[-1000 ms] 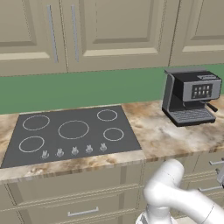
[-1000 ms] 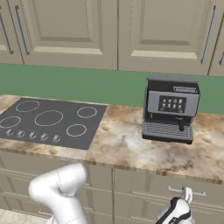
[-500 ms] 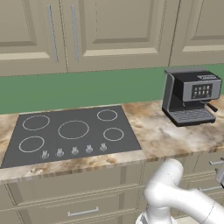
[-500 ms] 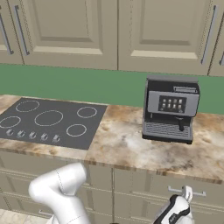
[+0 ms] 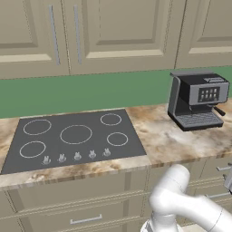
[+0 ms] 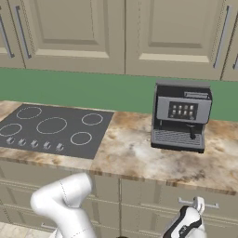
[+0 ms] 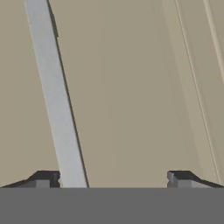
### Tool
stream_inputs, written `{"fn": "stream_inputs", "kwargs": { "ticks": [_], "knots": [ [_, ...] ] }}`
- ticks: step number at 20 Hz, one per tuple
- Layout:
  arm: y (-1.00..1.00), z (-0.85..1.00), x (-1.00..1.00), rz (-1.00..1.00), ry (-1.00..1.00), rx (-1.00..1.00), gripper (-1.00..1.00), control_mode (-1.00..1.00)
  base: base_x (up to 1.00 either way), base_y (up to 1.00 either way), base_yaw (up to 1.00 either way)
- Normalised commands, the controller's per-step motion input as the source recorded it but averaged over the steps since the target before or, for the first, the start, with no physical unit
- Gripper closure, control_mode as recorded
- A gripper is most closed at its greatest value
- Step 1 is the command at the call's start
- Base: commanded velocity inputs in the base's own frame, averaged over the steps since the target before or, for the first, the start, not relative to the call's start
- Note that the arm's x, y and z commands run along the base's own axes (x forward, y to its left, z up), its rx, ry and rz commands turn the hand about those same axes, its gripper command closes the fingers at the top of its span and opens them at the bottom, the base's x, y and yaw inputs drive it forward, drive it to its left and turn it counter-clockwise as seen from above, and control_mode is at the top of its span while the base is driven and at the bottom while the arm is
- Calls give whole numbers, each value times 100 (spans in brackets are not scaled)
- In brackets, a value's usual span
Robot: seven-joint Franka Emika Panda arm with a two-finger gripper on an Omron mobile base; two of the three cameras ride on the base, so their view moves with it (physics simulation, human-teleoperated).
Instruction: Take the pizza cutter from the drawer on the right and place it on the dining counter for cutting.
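The arm is reaching low in front of the cabinets, and the gripper (image 6: 199, 204) is sitting right up against the drawer (image 6: 204, 207) front under the counter (image 6: 139, 160), just at its pale metal handle (image 6: 199, 203). From the hand's own camera, the fingers (image 7: 46, 178) are standing wide apart, with only the handle and the flat beige drawer (image 7: 131, 96) face between them. The handle (image 7: 57, 100) is running as a slanted grey bar across that face, passing just inside the finger on the left of that picture, while the other finger is standing well clear of it over bare panel. I cannot tell whether either fingertip is touching the front.

The drawer is looking shut, its face flush with the neighbouring fronts, so the pizza cutter is hidden from where I am standing.

Above, the marbled counter edge is overhanging the drawer row. A coffee machine (image 6: 181, 116) is sitting near the back of the counter, directly above the gripper's spot, with a strip of bare stone between it and the front edge. A black cooktop (image 5: 74, 138) is lying well to the left, its knobs lining its front edge. A green wall strip (image 5: 90, 93) is separating the counter from the upper cabinets (image 5: 113, 31).
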Motion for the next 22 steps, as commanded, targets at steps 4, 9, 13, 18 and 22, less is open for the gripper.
{"fn": "stream_inputs", "kwargs": {
  "ticks": [4, 9, 13, 18, 22],
  "knots": [
    [0, -3, 5, 0, 0, 0, 100, -100, 0, 0, 0],
    [0, 0, 0, 0, 0, 0, 100, -100, 0, 0, 0],
    [0, 0, 0, 0, 0, 0, 100, -100, 0, 0, 0],
    [0, 0, 0, 0, 0, 0, 100, -100, 0, 0, 0],
    [0, 0, -23, 0, 0, 0, 100, -100, 0, 0, 0]
  ]
}}
